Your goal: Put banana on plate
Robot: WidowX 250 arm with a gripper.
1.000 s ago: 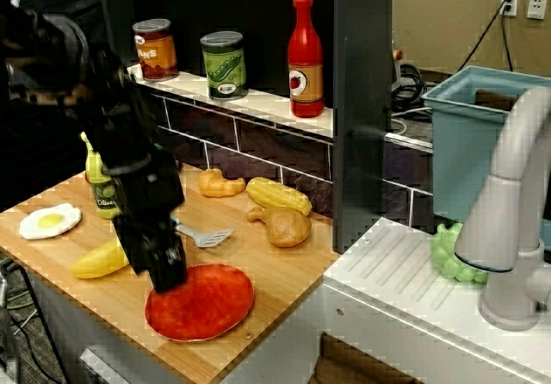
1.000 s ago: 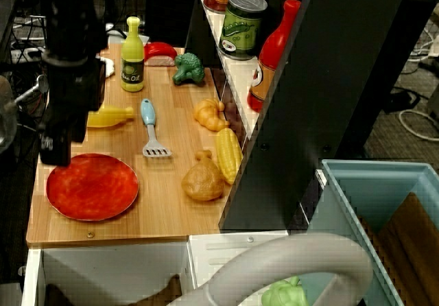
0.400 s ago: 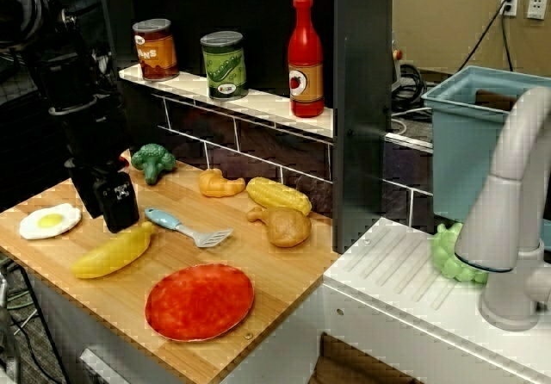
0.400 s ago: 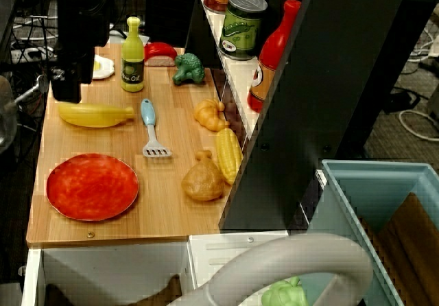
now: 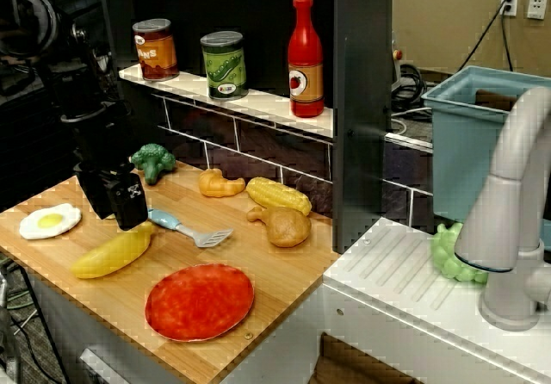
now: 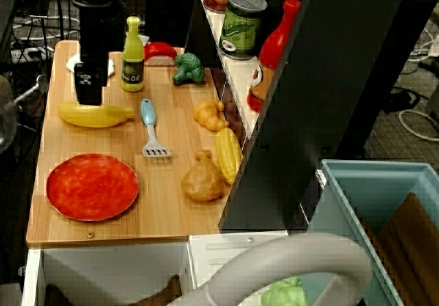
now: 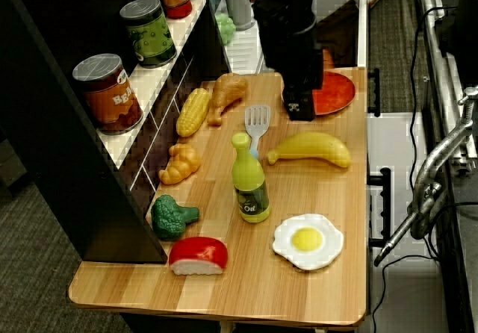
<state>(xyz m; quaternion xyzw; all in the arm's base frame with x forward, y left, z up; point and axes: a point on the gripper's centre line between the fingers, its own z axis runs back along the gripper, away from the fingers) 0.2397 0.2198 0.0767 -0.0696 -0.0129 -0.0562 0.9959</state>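
Black tool (image 5: 127,216) shifted right since 0.4 s ago, now above banana (image 5: 113,251); finger spread unreadable. One banana lying on wooden bench (image 5: 284,268), unmoved, apart from one red plate (image 5: 200,301). One spatula (image 5: 189,230) beside it.

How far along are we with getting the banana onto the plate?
Nothing is done yet. The banana lies on the counter, apart from the plate, which holds nothing. The hand hangs just above the banana, gripping nothing; whether it is open is unclear. Still left: grasp, carry, set down.
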